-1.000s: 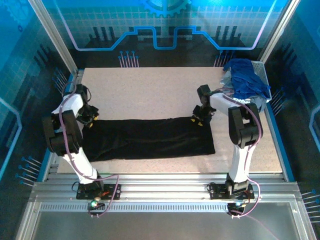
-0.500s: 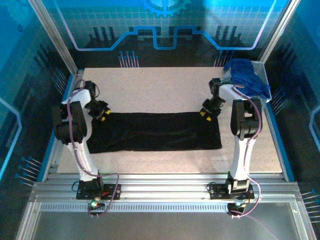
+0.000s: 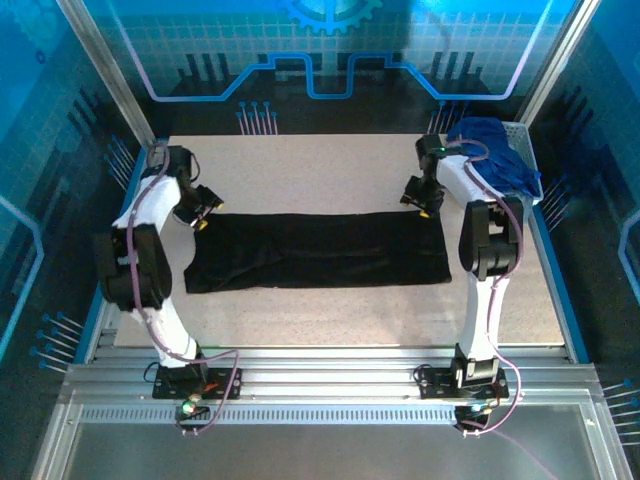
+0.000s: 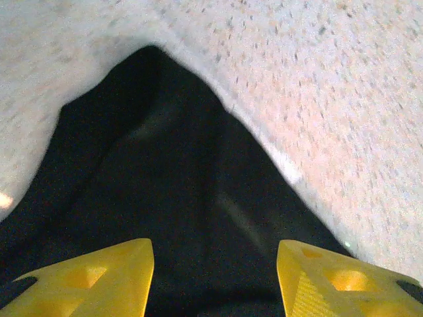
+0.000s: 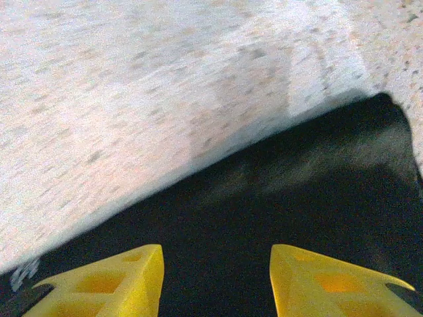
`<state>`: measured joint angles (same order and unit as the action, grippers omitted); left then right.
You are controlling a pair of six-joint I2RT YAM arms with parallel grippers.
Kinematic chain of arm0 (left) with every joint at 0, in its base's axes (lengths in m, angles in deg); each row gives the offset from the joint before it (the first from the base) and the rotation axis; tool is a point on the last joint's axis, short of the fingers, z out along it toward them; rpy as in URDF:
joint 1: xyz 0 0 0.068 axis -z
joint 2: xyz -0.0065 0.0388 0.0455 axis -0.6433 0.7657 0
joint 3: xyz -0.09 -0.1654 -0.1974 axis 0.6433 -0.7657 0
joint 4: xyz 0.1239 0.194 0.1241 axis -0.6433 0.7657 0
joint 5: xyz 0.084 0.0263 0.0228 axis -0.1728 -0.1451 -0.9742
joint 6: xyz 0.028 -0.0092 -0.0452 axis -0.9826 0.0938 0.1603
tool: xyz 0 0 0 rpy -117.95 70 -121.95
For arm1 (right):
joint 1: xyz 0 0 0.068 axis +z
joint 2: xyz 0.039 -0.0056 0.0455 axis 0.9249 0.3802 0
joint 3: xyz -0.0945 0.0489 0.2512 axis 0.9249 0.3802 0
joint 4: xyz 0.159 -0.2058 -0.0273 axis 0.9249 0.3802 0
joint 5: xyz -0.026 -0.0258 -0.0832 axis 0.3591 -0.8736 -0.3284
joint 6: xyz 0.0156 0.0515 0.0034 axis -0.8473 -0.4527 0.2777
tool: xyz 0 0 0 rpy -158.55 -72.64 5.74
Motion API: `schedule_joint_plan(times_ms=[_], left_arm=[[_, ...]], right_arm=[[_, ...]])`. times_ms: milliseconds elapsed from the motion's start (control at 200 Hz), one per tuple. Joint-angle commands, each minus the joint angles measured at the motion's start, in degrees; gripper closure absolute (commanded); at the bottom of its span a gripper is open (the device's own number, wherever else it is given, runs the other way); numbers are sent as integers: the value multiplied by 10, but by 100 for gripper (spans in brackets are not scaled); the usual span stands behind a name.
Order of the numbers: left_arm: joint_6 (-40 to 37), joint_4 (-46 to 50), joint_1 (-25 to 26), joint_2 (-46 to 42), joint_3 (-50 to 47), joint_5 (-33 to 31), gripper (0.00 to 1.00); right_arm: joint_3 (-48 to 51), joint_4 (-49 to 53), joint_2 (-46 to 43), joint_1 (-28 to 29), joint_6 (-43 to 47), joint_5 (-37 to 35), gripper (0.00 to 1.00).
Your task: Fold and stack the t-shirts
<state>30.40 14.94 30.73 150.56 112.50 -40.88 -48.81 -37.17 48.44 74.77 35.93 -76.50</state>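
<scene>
Between the left fingers (image 3: 201, 215) and the right fingers (image 3: 423, 203), the black t-shirt (image 3: 320, 250) lies flat on the desk (image 3: 300, 170) as a long band. Each pair stands apart over one far corner, cloth under the gap, not pinched. Just beyond the right fingers, blue t-shirts (image 3: 492, 158) are heaped on a white basket (image 3: 529, 150).

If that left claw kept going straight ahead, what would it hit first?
Probably the black t-shirt lying right ahead of the left gripper, then the bare table past its corner; depth is unclear.
</scene>
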Motion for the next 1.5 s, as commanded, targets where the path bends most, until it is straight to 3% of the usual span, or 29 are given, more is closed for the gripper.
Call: schedule_joint_plan(times_ms=[0,155,250,410,590,765,1135,1251,1386,1496], left_arm=[[-10,42,1,-33,-72,-12,47],[26,1,2,-53,-131,67,48],[27,-48,44,-51,-110,87,52],[-57,-12,137,25,-10,34,48],[-124,9,179,98,29,-30,47],[-158,-8,196,134,52,-44,48],[-156,81,233,167,93,-113,72],[-154,102,235,154,95,-128,72],[-151,107,236,145,89,-132,66],[-145,102,237,145,83,-118,71]], right_arm=[[35,-28,-64,41,16,16,52],[67,-68,-68,106,17,119,54],[85,-84,-63,141,11,133,56],[122,-114,-59,146,-2,170,56],[152,-213,-98,157,40,306,50],[187,-228,-133,160,24,320,49],[208,-225,-156,142,12,313,51],[207,-224,-154,139,12,310,51],[207,-229,-152,139,10,313,52],[207,-232,-152,139,9,316,52]])
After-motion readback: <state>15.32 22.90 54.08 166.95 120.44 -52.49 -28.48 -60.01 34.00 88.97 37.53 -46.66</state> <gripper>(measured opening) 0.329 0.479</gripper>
